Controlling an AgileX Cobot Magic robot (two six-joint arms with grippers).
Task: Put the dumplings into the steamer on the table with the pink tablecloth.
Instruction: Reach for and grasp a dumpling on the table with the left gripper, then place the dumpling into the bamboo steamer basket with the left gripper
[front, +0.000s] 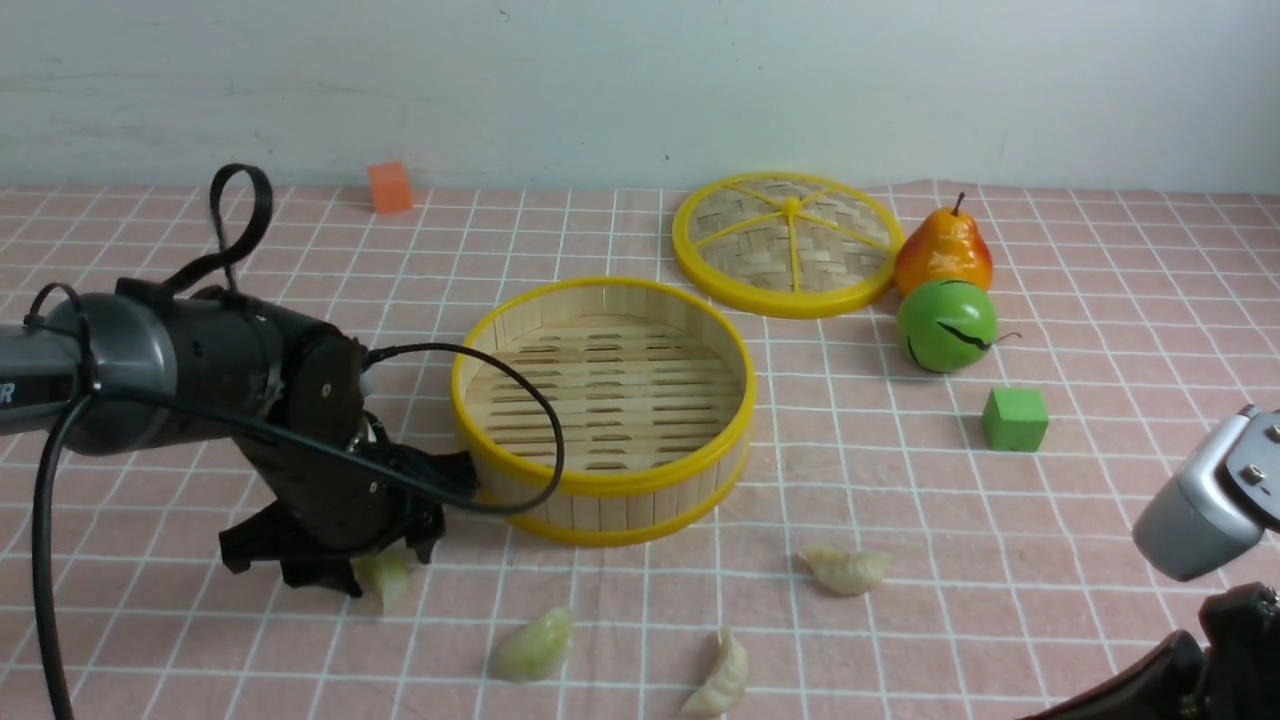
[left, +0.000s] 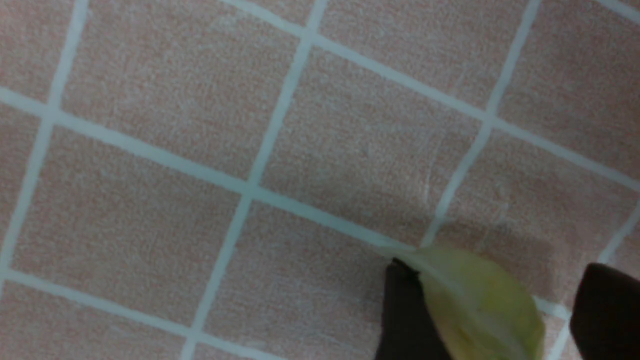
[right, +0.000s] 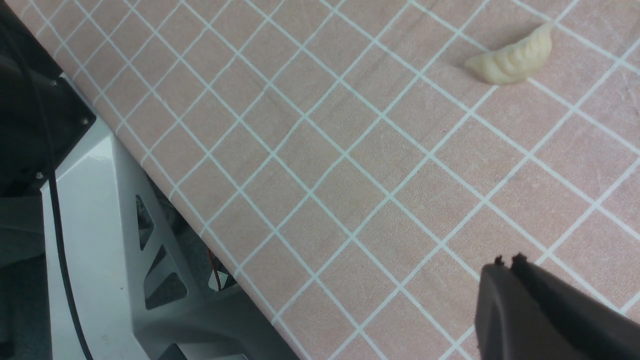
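The steamer (front: 602, 486) stands empty mid-table on the pink tablecloth (front: 900, 640). My left gripper (front: 372, 578) is down on the cloth to its front left, open around a pale green dumpling (front: 386, 580). In the left wrist view this dumpling (left: 480, 300) touches one finger (left: 402, 310), with a gap to the other. A second green dumpling (front: 533, 645) and two cream ones (front: 722, 680) (front: 848, 568) lie in front of the steamer. My right gripper (right: 507, 260) is shut and empty above the cloth, a cream dumpling (right: 512, 62) ahead of it.
The flat woven lid (front: 785, 245) lies behind the steamer to its right. A pear (front: 943, 250), a green apple (front: 946, 325) and a green cube (front: 1015, 418) sit right of it. An orange cube (front: 389, 187) is at the far left. The table's near edge (right: 200, 235) shows in the right wrist view.
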